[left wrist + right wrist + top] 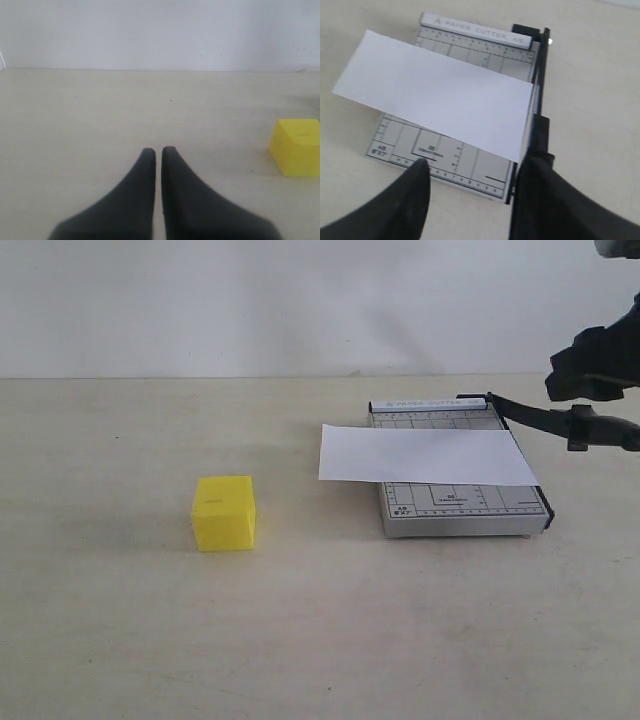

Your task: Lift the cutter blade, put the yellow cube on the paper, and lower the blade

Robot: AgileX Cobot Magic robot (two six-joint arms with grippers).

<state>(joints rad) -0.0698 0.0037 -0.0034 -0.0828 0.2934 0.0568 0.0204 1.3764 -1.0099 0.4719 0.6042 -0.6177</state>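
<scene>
One bright, matte yellow cube (224,512) sits upright (left claw (158,150) clenched, right claw (477,167) spread open).

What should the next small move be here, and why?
Probably open the shut left gripper and move toward the bright yellow matte cube: the long black cutter blade looks raised off the grey gridded base, and the cube sits on the table, apart from the white paper sheet.

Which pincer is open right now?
The right pincer: its fingers stand wide apart beside the blade, while the left pincer has its fingers pressed together, holding nothing.
</scene>
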